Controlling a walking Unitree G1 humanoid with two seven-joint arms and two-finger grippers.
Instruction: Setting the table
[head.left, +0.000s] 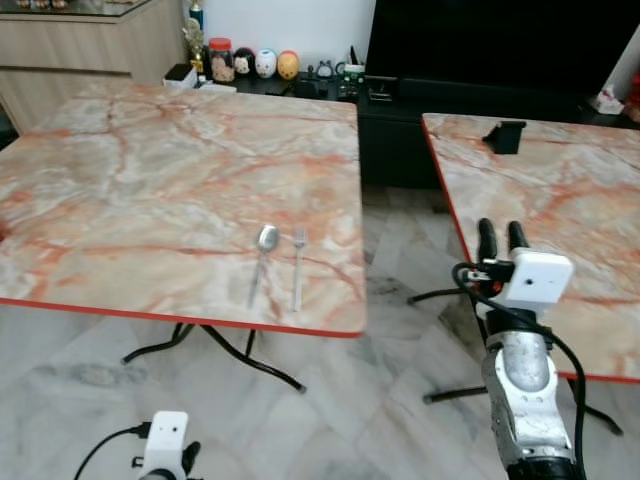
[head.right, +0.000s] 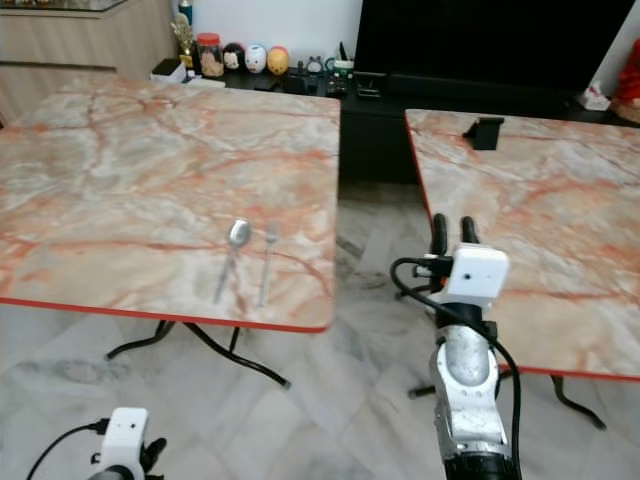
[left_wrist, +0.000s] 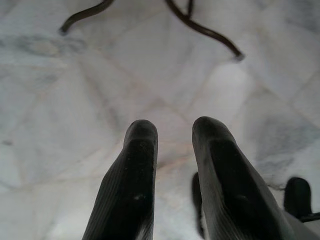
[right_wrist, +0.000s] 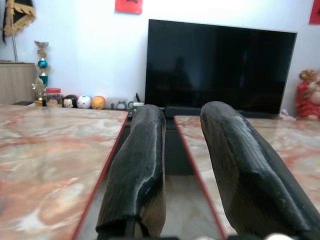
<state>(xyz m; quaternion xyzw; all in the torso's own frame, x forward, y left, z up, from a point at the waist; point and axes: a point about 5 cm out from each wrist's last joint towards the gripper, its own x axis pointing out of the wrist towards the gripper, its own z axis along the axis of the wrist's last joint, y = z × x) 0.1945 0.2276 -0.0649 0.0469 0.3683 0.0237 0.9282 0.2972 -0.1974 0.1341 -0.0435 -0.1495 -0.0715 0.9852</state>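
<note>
A metal spoon (head.left: 264, 254) and a metal fork (head.left: 298, 263) lie side by side near the front edge of the left marble table (head.left: 150, 170). My right gripper (head.left: 502, 236) is raised in the gap between the two tables, pointing forward, open with nothing between its fingers (right_wrist: 137, 170). It is well to the right of the cutlery. My left gripper (left_wrist: 172, 132) hangs low over the floor, open and holding nothing.
A second marble table (head.left: 560, 200) stands on the right with a black phone stand (head.left: 505, 135) near its far edge. Behind are a black TV (right_wrist: 220, 65), a low cabinet with jars and figurines (head.left: 250, 63), and a wooden sideboard (head.left: 70, 45). Table legs (head.left: 240, 355) cross the marble floor.
</note>
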